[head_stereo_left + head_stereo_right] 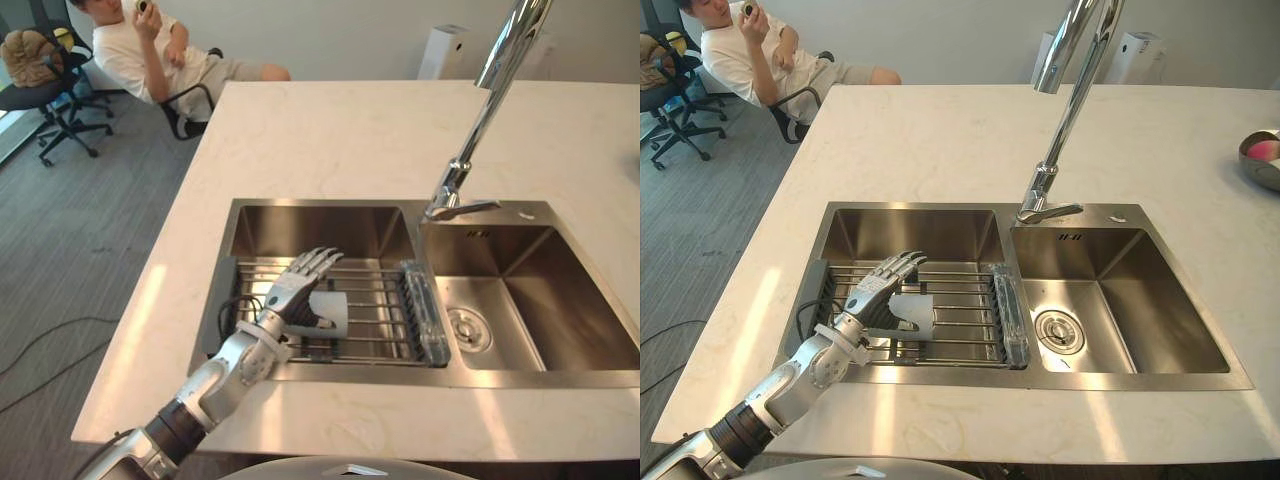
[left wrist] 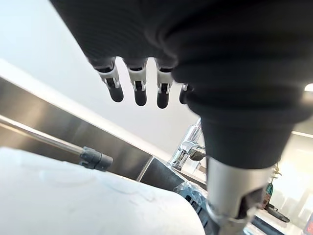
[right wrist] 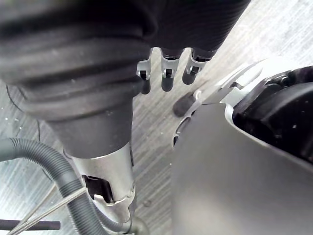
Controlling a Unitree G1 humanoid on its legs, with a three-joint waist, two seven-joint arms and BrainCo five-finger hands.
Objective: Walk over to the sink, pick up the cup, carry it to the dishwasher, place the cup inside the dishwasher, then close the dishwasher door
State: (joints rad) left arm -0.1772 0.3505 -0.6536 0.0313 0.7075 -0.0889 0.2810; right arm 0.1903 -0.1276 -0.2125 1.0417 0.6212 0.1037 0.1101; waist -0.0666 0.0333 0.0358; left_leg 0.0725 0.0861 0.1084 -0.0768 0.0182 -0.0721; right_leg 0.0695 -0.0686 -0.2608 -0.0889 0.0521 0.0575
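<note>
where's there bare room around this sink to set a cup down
Free: the right basin around its drain, and the wide countertop behind the sink, left of the faucet. Crowded: the left basin, where the rack, cup and left hand sit.

The cup [image 1: 330, 310] was small, plain and white, with a matt, smooth wall. It sat on the wire rack [image 1: 375, 318] across the left basin of the steel double sink [image 1: 330, 206], near the rack's front edge and well apart from the drain in the right basin. The left hand [image 1: 288, 298] was against its left side, fingers straight above it. Whether it stood upright or lay tipped could not be told.
</note>
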